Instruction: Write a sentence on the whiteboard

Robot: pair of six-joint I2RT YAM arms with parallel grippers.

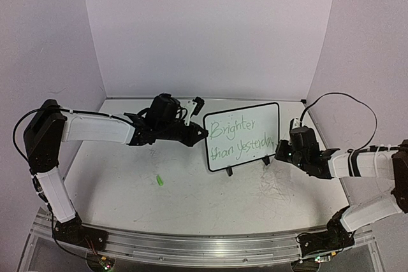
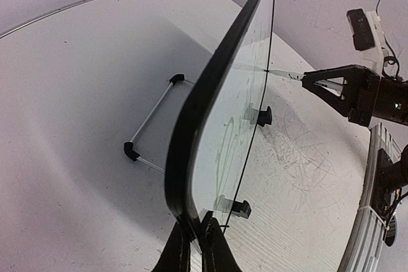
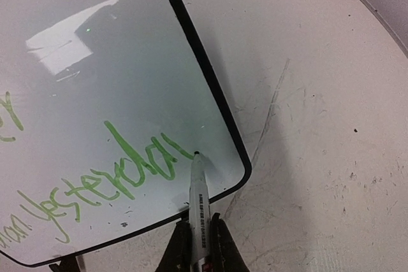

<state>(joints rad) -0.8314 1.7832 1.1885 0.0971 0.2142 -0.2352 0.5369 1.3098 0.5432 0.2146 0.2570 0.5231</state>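
The whiteboard stands upright on little black feet at the table's middle right. On it the sentence so far reads "Brighter than yesterda" in green, two lines. My left gripper is shut on the board's left frame edge; the left wrist view shows the frame edge-on, pinched in the gripper. My right gripper is shut on a white marker. Its tip touches the whiteboard just right of the last green letter, near the lower right corner. From above, the right gripper sits at the board's right edge.
A small green marker cap lies on the table, front left of the board. Grey scribble marks cover the tabletop in front of the board. The board's wire stand props it from behind. Walls enclose the table; a metal rail runs along the near edge.
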